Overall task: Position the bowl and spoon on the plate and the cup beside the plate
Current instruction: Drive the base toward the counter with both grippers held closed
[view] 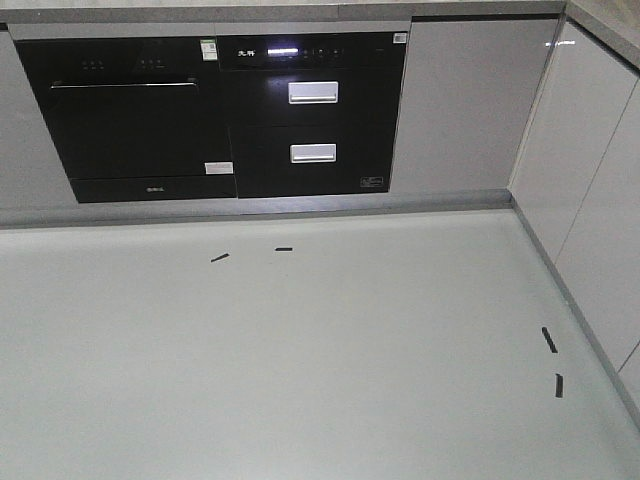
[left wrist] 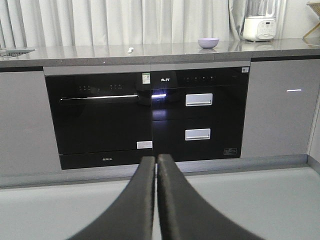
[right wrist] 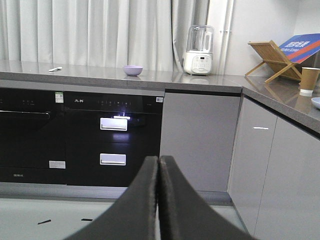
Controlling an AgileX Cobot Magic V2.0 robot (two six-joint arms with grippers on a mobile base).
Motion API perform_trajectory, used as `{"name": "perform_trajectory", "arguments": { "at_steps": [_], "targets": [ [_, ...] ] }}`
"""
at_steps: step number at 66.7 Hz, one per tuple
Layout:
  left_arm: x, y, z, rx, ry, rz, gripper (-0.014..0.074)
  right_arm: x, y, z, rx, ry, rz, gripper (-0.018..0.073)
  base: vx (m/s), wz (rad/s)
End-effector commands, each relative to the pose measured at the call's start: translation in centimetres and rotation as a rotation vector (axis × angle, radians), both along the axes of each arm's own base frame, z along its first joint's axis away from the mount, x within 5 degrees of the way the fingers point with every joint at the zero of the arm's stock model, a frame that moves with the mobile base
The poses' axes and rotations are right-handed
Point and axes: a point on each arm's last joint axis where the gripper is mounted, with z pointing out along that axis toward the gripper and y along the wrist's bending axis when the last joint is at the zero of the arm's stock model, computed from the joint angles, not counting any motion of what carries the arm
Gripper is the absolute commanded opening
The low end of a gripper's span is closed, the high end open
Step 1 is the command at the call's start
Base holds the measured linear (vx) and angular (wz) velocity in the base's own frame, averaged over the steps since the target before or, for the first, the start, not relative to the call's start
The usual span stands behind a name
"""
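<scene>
The lavender bowl [left wrist: 208, 43] [right wrist: 132, 70] sits on the grey counter [right wrist: 90, 76] above the black appliances. The pale spoon [left wrist: 130, 49] [right wrist: 55, 69] lies on the same counter, well left of the bowl. A brown paper cup [right wrist: 309, 81] stands on the right-hand counter, and an edge of the pale blue plate [right wrist: 316, 102] shows just in front of it. My left gripper [left wrist: 156, 159] and right gripper [right wrist: 158, 160] are both shut and hold nothing. They are held up at about counter height, far from the counter. The front view shows neither gripper nor any task object.
A white blender [right wrist: 199, 50] stands in the counter corner, with a wooden rack [right wrist: 272, 60] and a blue sign [right wrist: 300, 47] to its right. A black oven [view: 130, 120] and drawer unit [view: 312, 115] fill the cabinet front. Black tape marks [view: 284, 249] [view: 549, 340] lie on the floor.
</scene>
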Motion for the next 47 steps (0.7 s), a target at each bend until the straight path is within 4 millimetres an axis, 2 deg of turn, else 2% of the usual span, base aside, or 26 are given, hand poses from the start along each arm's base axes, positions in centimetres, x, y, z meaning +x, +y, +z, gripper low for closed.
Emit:
{"name": "perform_trajectory", "arguments": {
  "at_steps": [1, 47],
  "targets": [
    [0.14, -0.04, -0.43, -0.009, -0.036, -0.005, -0.0006, -0.10, 0.07, 0.20, -0.009, -0.073, 0.008, -0.0005, 0.00, 0.00],
    [0.14, -0.04, -0.43, -0.009, -0.036, -0.005, -0.0006, -0.10, 0.07, 0.20, -0.009, -0.073, 0.008, -0.0005, 0.00, 0.00]
  ]
}}
